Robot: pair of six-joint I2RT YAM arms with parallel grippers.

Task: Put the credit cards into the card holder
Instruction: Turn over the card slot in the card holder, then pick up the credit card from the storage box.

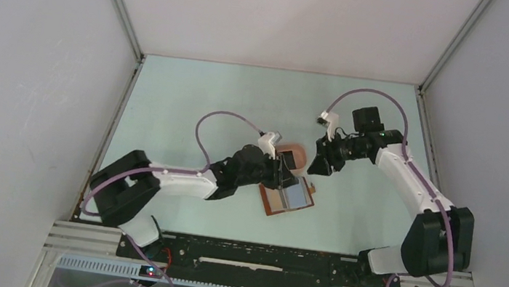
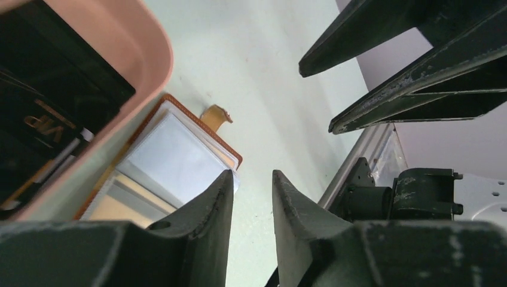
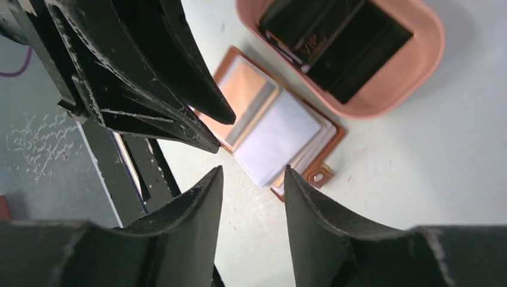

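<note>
The card holder [image 3: 281, 128] lies open and flat on the table, its snap tab [image 3: 317, 176] sticking out; it is also in the top view [image 1: 289, 200] and the left wrist view [image 2: 173, 158]. A tan surface shows in one of its clear pockets. Black credit cards [image 3: 338, 45] lie stacked in a pink tray [image 3: 382, 104], one with gold lettering [image 2: 45, 122]. My left gripper [image 2: 251, 174] hovers over the holder's edge, open a little with nothing between its fingers. My right gripper [image 3: 253, 169] hangs well above the table, off the holder's back right corner, open and empty. The two grippers are close together.
The pink tray [image 1: 296, 153] sits right behind the holder, touching it or nearly so. The left gripper [image 1: 283, 172] and the right gripper [image 1: 319, 166] crowd the space around both. The near frame rail [image 1: 258, 265] runs along the table's front edge.
</note>
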